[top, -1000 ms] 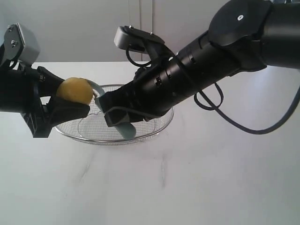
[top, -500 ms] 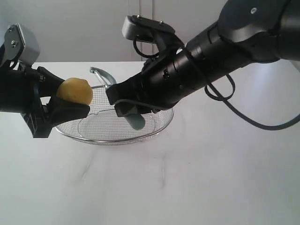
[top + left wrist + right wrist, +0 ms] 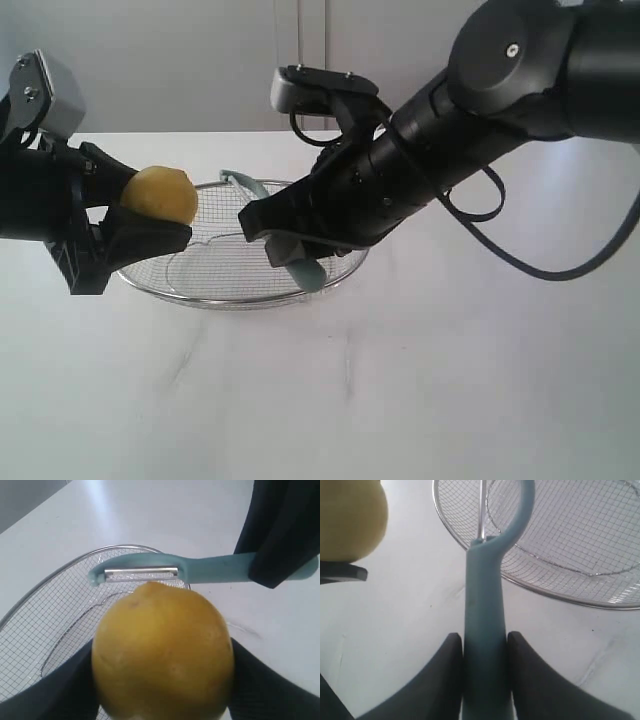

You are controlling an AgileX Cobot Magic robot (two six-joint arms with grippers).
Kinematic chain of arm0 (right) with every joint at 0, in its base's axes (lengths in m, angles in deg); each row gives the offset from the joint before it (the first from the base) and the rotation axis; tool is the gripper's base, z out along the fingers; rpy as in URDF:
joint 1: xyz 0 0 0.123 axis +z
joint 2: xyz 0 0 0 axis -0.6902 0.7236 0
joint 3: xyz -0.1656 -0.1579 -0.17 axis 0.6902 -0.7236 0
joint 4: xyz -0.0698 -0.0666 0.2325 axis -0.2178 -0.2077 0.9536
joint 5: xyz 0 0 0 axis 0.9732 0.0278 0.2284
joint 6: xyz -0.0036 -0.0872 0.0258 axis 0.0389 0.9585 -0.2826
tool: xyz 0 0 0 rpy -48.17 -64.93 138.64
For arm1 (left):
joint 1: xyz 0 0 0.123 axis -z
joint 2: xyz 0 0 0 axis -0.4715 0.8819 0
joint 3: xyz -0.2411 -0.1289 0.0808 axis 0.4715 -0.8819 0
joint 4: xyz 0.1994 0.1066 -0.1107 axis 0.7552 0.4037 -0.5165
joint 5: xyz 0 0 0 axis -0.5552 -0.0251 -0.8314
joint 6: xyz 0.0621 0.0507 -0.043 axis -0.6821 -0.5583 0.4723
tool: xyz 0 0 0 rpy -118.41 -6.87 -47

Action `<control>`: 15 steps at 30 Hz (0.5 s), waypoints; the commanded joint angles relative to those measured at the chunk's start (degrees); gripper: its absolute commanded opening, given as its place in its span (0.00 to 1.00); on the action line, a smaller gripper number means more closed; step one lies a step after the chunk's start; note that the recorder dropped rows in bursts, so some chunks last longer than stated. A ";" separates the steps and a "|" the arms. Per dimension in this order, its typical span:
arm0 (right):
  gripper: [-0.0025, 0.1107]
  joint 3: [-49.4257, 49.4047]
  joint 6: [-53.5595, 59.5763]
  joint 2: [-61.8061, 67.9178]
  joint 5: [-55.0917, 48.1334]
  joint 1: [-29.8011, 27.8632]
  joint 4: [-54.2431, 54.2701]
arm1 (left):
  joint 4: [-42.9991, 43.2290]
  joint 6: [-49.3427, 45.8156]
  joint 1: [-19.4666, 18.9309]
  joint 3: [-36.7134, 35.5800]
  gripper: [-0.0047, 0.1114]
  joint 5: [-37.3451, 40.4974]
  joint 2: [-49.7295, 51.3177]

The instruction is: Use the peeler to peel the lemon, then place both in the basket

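My left gripper [image 3: 150,215] is shut on the yellow lemon [image 3: 160,194], holding it in the air at the left rim of the wire mesh basket [image 3: 190,290]. In the left wrist view the lemon [image 3: 162,652] fills the space between the dark fingers [image 3: 265,690]. My right gripper [image 3: 285,240] is shut on the pale teal handle of the peeler [image 3: 300,268], over the basket. The peeler's blade head [image 3: 235,178] points toward the lemon with a gap between them. In the right wrist view the handle [image 3: 484,630] runs between the fingers [image 3: 440,675], and the basket [image 3: 560,596] lies beyond.
The basket rests on a white tabletop [image 3: 400,380]. The right arm [image 3: 480,110] reaches across the basket from the upper right. A pale wall stands behind the table.
The right gripper has drawn the peeler back to the right, away from the lemon. The left gripper and lemon have stayed still.
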 commanded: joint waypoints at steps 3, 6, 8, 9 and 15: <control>0.02 0.08 1.77 0.95 -0.52 -0.10 3.42 | -1.39 0.33 -0.06 -0.33 0.04 1.27 -0.21; 0.02 0.08 4.03 0.95 -1.11 0.01 5.71 | -1.39 0.33 -0.06 -0.33 0.04 1.27 -0.21; 0.02 0.08 4.03 0.95 -1.38 0.01 6.12 | -1.39 0.33 -0.06 -0.33 0.04 1.27 -0.21; 0.02 0.08 4.03 0.95 -1.50 0.01 6.12 | -1.39 0.33 -0.06 -0.33 0.04 1.27 -0.21; 0.02 0.08 6.07 0.95 -2.56 0.01 7.90 | -1.39 0.33 -0.06 -0.33 0.04 1.27 -0.21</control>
